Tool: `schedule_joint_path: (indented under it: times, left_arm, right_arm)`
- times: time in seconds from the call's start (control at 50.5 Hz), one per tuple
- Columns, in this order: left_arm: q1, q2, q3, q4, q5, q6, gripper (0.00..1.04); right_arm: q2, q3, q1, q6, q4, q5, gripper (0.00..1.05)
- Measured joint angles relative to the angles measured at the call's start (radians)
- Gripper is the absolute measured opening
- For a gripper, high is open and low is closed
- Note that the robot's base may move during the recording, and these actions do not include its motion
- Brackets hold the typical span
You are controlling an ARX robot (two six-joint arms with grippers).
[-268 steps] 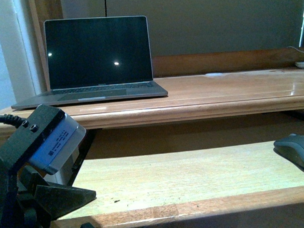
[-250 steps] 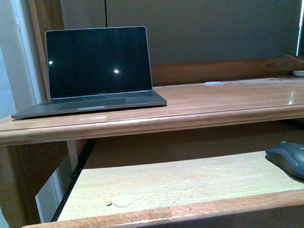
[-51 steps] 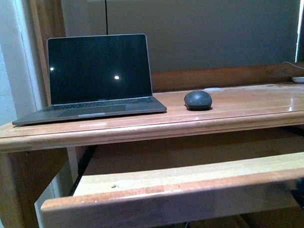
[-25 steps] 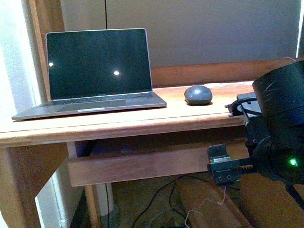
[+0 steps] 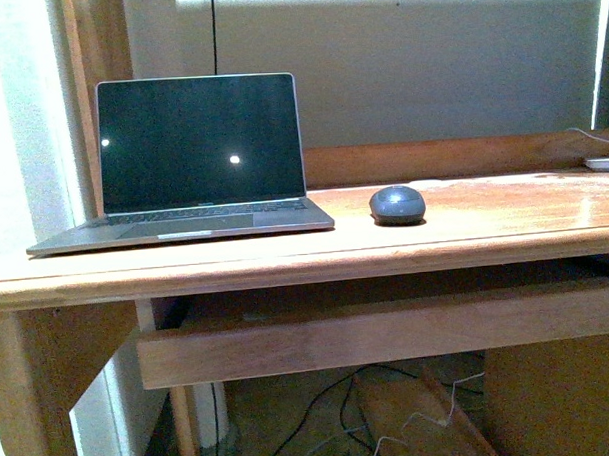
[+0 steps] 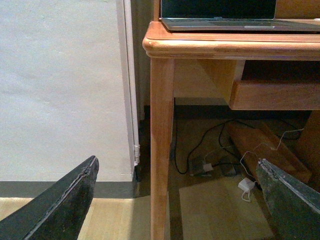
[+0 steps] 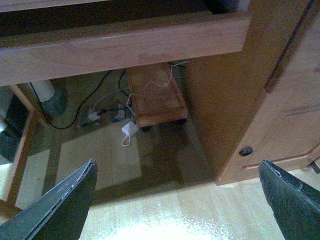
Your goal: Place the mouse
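The dark grey mouse (image 5: 397, 204) rests on the wooden desk top (image 5: 484, 222), just right of the open laptop (image 5: 192, 162). Neither arm shows in the front view. My left gripper (image 6: 177, 200) is open and empty, low beside the desk's left leg (image 6: 161, 150), with the floor between its fingers. My right gripper (image 7: 177, 200) is open and empty, low under the desk, with the wooden floor between its fingers. The mouse is out of view in both wrist views.
The keyboard drawer (image 5: 388, 330) under the desk top is pushed in; its front shows in the right wrist view (image 7: 125, 47). Cables and a white adapter (image 7: 129, 131) lie on the floor. A wooden cabinet (image 7: 260, 100) stands at the desk's right side.
The mouse went from the pulled-out drawer shelf up to the desk top. The drawer has been pushed in. The right arm, in view half a second ago, has dropped out of the front view.
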Motion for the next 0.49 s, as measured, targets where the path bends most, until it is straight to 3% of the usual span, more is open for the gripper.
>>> schedule_joint_path:
  times: [0.119,0.218,0.317,0.376,0.495]
  left_arm:
    - [0.0,0.0,0.0,0.0,0.0,0.0,0.97]
    - [0.0,0.0,0.0,0.0,0.0,0.0,0.97]
    - [0.0,0.0,0.0,0.0,0.0,0.0,0.97]
    - [0.0,0.0,0.0,0.0,0.0,0.0,0.97]
    - [0.0,0.0,0.0,0.0,0.0,0.0,0.97]
  right_arm:
    - [-0.383,-0.08,0.002,0.012,-0.224,0.076,0.97]
    - [-0.549,-0.098,0.008,0.03,-0.293,0.111,0.97]
    - [-0.66,-0.21,-0.137,-0.054,-0.156,-0.199,0.81]
    - [-0.687,-0.244,-0.168,-0.08,-0.14,-0.277,0.73]
    - [-0.705,-0.272,-0.176,-0.108,-0.134,-0.309,0.55]
